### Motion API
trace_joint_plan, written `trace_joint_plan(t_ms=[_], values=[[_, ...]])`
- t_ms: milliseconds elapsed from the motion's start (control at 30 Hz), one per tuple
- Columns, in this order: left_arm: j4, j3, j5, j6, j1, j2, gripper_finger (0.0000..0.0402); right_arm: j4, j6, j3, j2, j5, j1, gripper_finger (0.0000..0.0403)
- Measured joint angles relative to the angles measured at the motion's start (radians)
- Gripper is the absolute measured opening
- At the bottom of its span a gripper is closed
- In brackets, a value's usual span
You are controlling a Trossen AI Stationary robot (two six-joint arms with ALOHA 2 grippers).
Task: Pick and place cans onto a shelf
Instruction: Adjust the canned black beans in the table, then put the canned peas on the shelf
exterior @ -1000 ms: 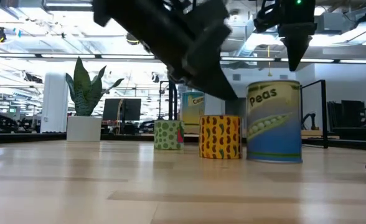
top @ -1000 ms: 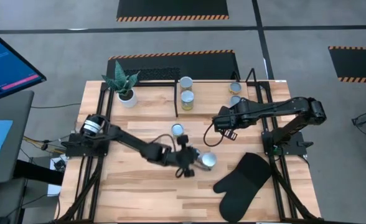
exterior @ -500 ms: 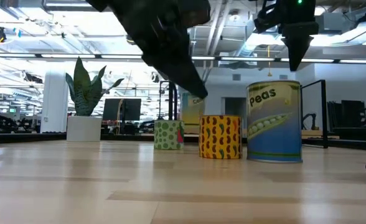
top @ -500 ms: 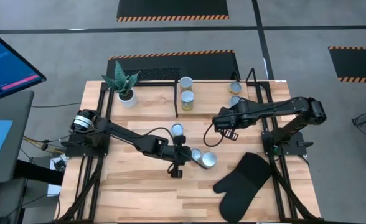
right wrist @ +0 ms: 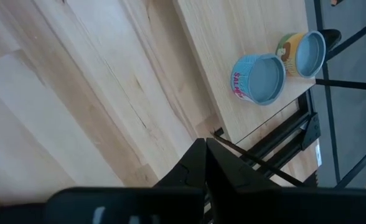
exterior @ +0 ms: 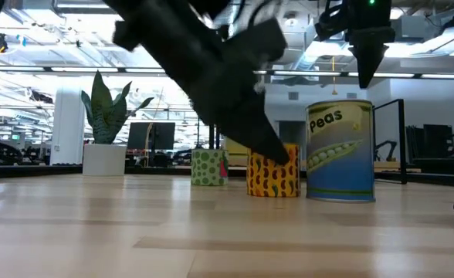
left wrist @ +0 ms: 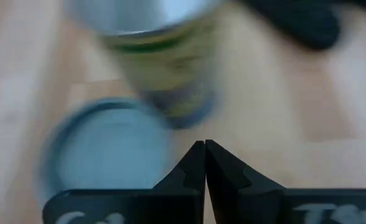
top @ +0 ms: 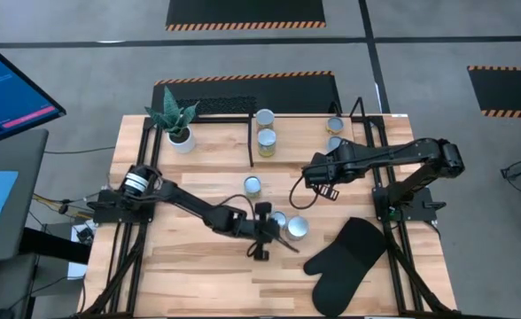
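My left gripper (top: 274,234) is shut and hovers low beside two cans in the middle of the table: a pale-blue-topped can (left wrist: 108,152) and a taller silver-topped peas can (top: 296,229) (exterior: 340,150). A third can (top: 252,184) stands a little farther back. Two cans (top: 265,128) stand on the shelf (top: 229,108) at the far edge, and two more (right wrist: 282,65) stand near the far right corner. My right gripper (top: 318,186) (exterior: 366,73) is shut and empty, held high above the table right of centre.
A white pot with a green plant (top: 177,126) stands at the far left beside the shelf. A black oven mitt (top: 345,257) lies at the near right. Black frame bars (top: 376,177) run along both table sides. Bare wood shows at the near left.
My left gripper rose and swung slightly toward the table's left, then came back down toward the two middle cans, lower than before. Its fingers stay shut. The cans have kept their places.
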Motion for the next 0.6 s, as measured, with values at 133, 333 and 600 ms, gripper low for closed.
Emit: trace_joint_plan(t_ms=[133, 333, 600], values=[[-0.015, 0.000, -0.103, 0.052, 0.067, 0.015, 0.0000, 0.001, 0.000, 0.000, 0.000, 0.000, 0.000, 0.0028], [-0.024, -0.001, -0.092, 0.076, 0.170, 0.001, 0.0000, 0.002, 0.000, 0.000, 0.000, 0.000, 0.000, 0.0025], [-0.129, 0.000, 0.038, 0.055, 0.132, -0.158, 0.0000, 0.003, -0.001, 0.000, 0.000, 0.000, 0.000, 0.0029]])
